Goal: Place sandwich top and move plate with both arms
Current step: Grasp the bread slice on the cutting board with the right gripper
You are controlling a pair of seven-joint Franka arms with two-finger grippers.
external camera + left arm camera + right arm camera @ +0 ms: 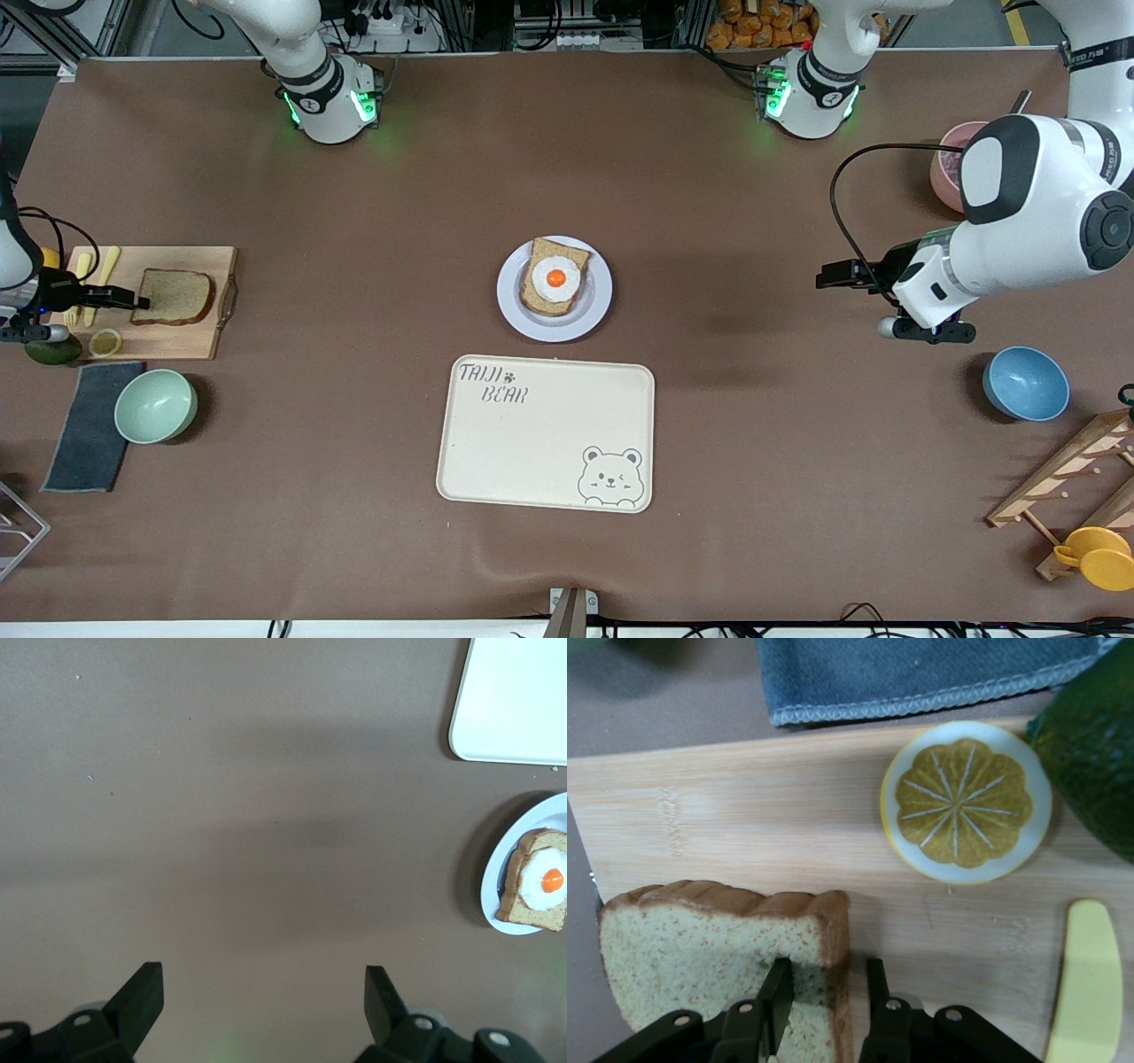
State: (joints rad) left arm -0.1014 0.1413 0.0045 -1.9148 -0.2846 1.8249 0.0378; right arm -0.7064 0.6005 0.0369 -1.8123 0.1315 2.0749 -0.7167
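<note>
Right gripper (pixel 824 1001): I've got it down at the cutting board (pixel 190 341), 1 finger lying on the face of the sandwich top (pixel 177 295) and 1 outside the crust edge, a narrow gap between them. They straddle the crust; whether they are squeezing it yet, I cannot tell.

Sandwich top: flat on the board at the right arm's end of the table, well apart from the plate (pixel 595 310).

Plate: mid-table, carrying the bread slice with the fried egg (pixel 555 278); the cream bear tray (pixel 545 434) sits at its 6 o'clock, nearer the front camera.

Left gripper (pixel 264 988): waiting, fingers wide apart, hanging over bare mat toward the left arm's end.

Risk 1: that's an edge bite only. My read is the slice could droop or tear out of the grip on the lift.

Risk 2: a sloppy pinch could drag the slice along the board instead of picking it up.

Risk 3: set down off-centre, the top may slide off the domed egg.

Clutter near the grip: lemon slice (pixel 966 802), avocado (pixel 1099 762) and a pale yellow strip (pixel 1090 983) on or by the board; grey cloth (pixel 89 425) and mint bowl (pixel 155 405) at roughly 6 o'clock from the board.

Path: from board to plate I see open mat, nothing blocking.

Left arm's side: blue bowl (pixel 1025 383), pink bowl (pixel 950 168), wooden rack (pixel 1063 478), all clear of the plate.
</note>
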